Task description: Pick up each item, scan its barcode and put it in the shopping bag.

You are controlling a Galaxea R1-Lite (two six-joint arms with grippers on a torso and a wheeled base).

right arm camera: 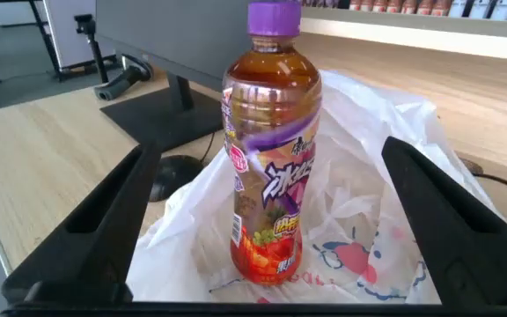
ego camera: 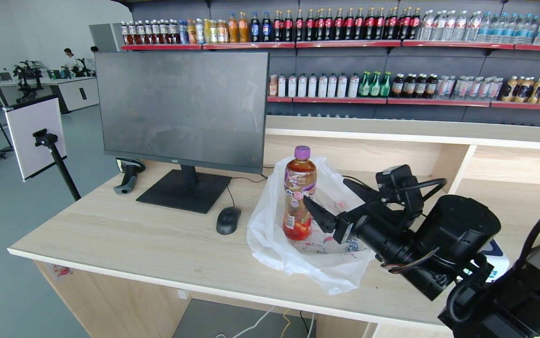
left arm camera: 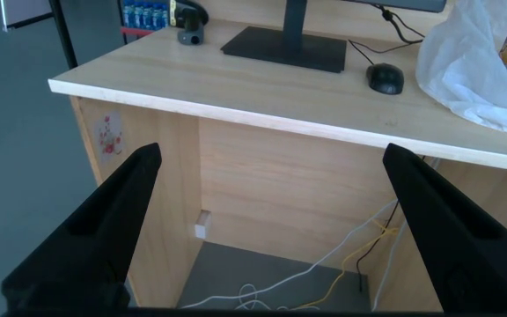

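**A:** At the checkout, the bottle of tea stands upright, purple cap on top, inside the white shopping bag. The bag's plastic lies slumped open around the bottle's base on the wooden counter.

**B:** And where do we find our right gripper?

**A:** In the head view it sits at about four o'clock from the bottle. Its jaws are spread wide and hold nothing. One finger is close beside the label, not touching it as far as we can tell.

**B:** Which step do we take this to be?

**A:** The bottle is already bagged, so we judge the step in hand to be drawing clear. To do it well, we would back out along the forearm's own line, toward four o'clock. The fingers should be kept apart, so that neither brushes the label nor snags the plastic. The bottle is tall and narrow and stands on crumpled film, so we judge a light knock could tip it.

**B:** How are the arms posed?

**A:** Our right arm comes in from four o'clock, forearm low and nearly level, wrist aimed at the bottle's middle. Our left gripper hangs below the counter's front edge, fingers wide apart and empty, facing the counter's front panel.

**B:** What lies around the bag?

**A:** The mouse is just beside the bag at nine o'clock and the monitor is at eleven. The scanner is farther out at ten.
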